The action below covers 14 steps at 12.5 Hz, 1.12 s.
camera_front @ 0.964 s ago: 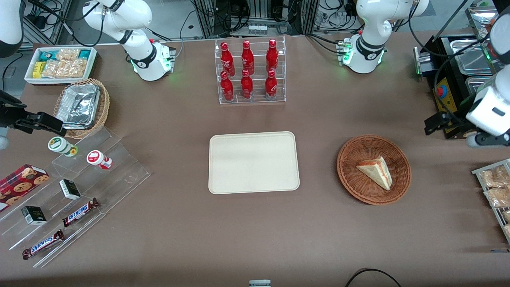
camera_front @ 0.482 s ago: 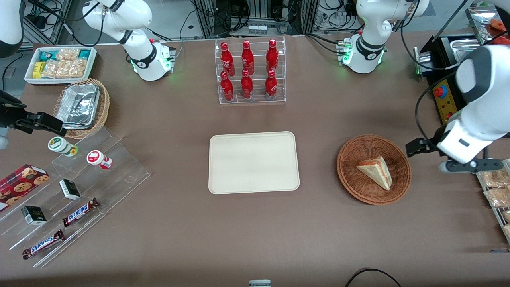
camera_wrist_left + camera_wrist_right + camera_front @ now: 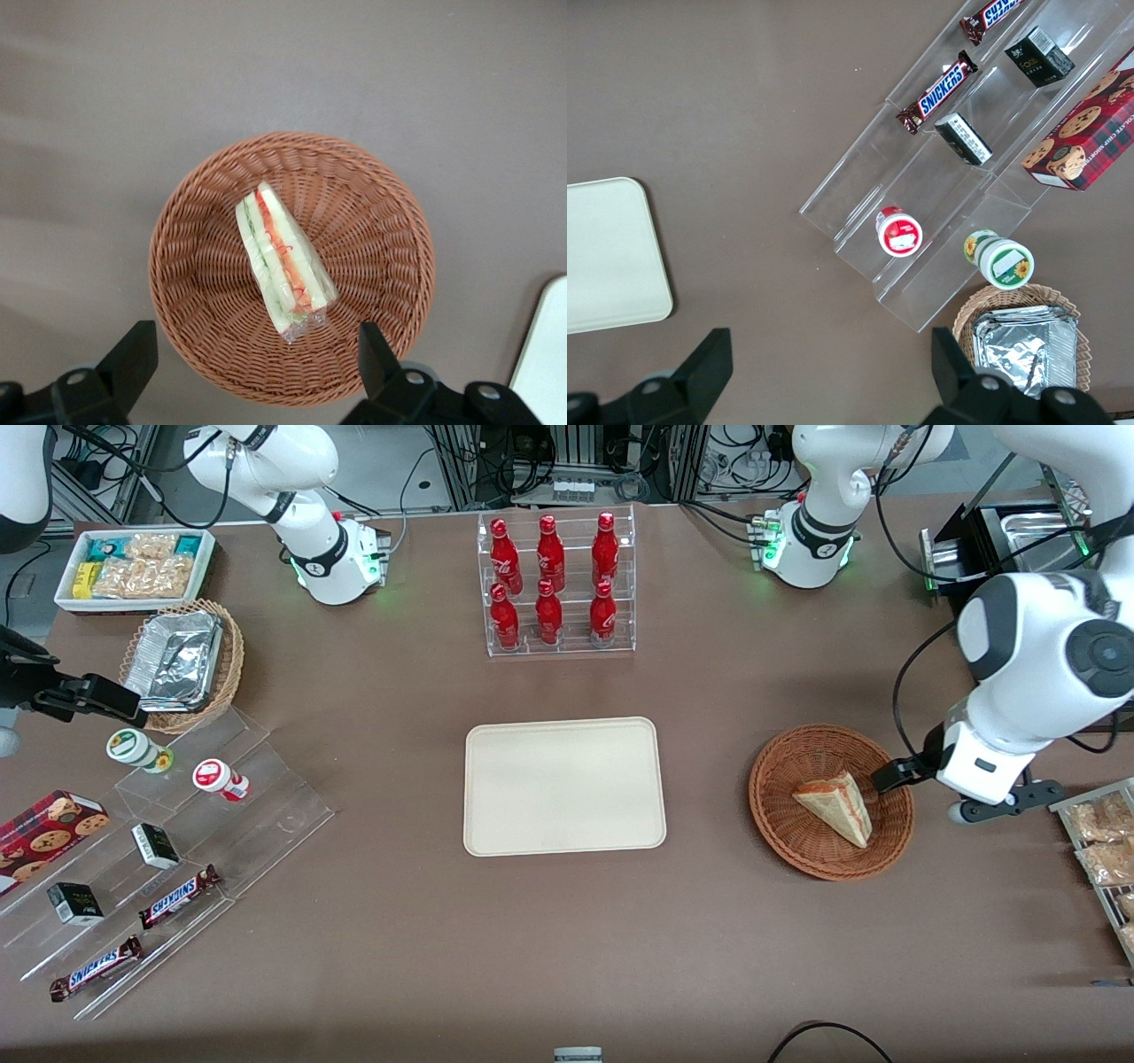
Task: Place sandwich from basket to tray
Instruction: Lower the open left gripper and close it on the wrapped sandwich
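The sandwich [image 3: 835, 804] [image 3: 282, 261], a plastic-wrapped wedge of pale bread with red and green filling, lies in the round reddish-brown wicker basket [image 3: 788, 837] [image 3: 195, 292]. My gripper [image 3: 893, 777] [image 3: 255, 356] hangs open above the basket's rim, at the edge toward the working arm's end of the table. Its two black fingers [image 3: 133, 354] stand wide apart, with nothing between them and clear of the sandwich. The cream rectangular tray [image 3: 563, 786] [image 3: 545, 363] [image 3: 607, 257] lies flat and bare at the table's middle, beside the basket.
A clear rack of red bottles [image 3: 554, 584] stands farther from the front camera than the tray. A wire shelf of snack packets [image 3: 1103, 841] sits close by the working arm. Toward the parked arm's end are a foil tray in a light basket [image 3: 182, 660] and acrylic steps with snacks [image 3: 168, 850].
The working arm has swung in from the table's edge toward the basket, and its gripper now hangs over the basket's rim. The sandwich, basket and tray have not moved.
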Tool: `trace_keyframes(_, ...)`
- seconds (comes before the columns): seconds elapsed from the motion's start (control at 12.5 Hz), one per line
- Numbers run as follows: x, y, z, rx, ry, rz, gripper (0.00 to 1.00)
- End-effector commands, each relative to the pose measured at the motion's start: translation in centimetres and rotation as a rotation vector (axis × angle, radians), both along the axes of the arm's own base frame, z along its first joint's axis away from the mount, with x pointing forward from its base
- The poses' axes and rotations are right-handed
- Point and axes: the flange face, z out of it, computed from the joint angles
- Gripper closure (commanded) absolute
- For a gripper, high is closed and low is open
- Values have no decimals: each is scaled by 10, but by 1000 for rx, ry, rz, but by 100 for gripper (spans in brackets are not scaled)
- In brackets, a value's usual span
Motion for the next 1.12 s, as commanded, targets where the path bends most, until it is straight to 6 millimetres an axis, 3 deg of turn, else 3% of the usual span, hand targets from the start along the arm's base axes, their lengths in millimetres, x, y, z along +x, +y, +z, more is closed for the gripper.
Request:
trace_keyframes(0.0,-17,0,-13,0,-32,109,0)
trace_keyframes(0.4,-33,-1,-57,-48,-120,303,0)
trace_keyframes(0.72,-35,-3,-73,-67,-108,334,0)
trace_keyframes(0.88,-36,-17,-80,-67,-94,337,0)
trace_keyframes(1.04,-38,-18,-85,-65,-84,339,0)
